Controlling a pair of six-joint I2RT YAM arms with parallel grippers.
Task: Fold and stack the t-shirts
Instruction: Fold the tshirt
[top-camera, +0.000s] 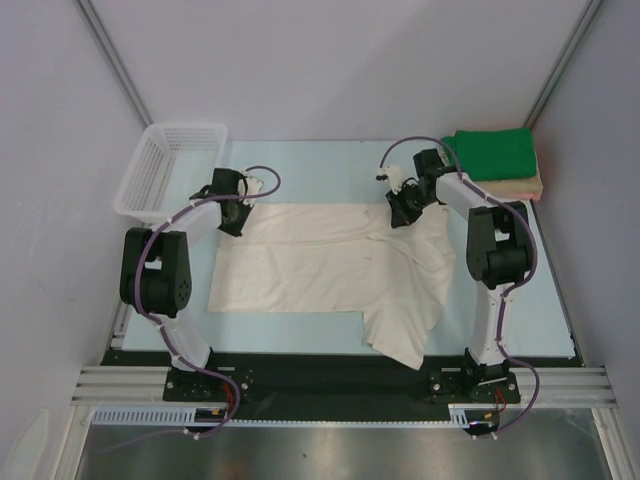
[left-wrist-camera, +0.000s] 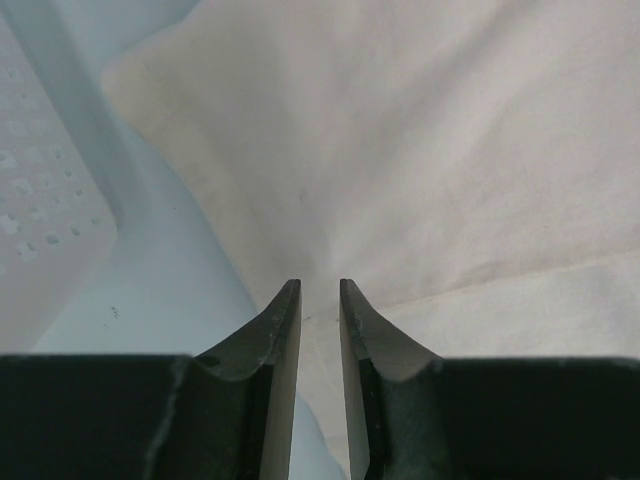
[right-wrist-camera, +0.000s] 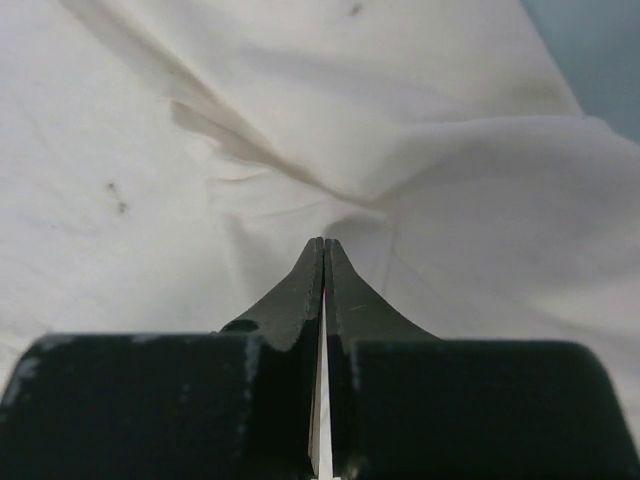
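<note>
A cream-white t-shirt (top-camera: 320, 265) lies spread across the middle of the table, and its near right part hangs over the front edge. My left gripper (top-camera: 232, 218) is at the shirt's far left corner. In the left wrist view its jaws (left-wrist-camera: 320, 285) stand a narrow gap apart, and creases in the cloth (left-wrist-camera: 420, 150) run into that gap. My right gripper (top-camera: 403, 212) is at the shirt's far edge, towards the right. Its jaws (right-wrist-camera: 324, 242) are shut with no cloth between them. A folded bright green t-shirt (top-camera: 495, 152) lies on a folded peach-tan one (top-camera: 520, 186) at the back right.
A white plastic lattice basket (top-camera: 165, 170) stands at the back left, close to my left gripper; its side (left-wrist-camera: 40, 220) shows in the left wrist view. Grey walls enclose the light blue table (top-camera: 540, 300) on three sides.
</note>
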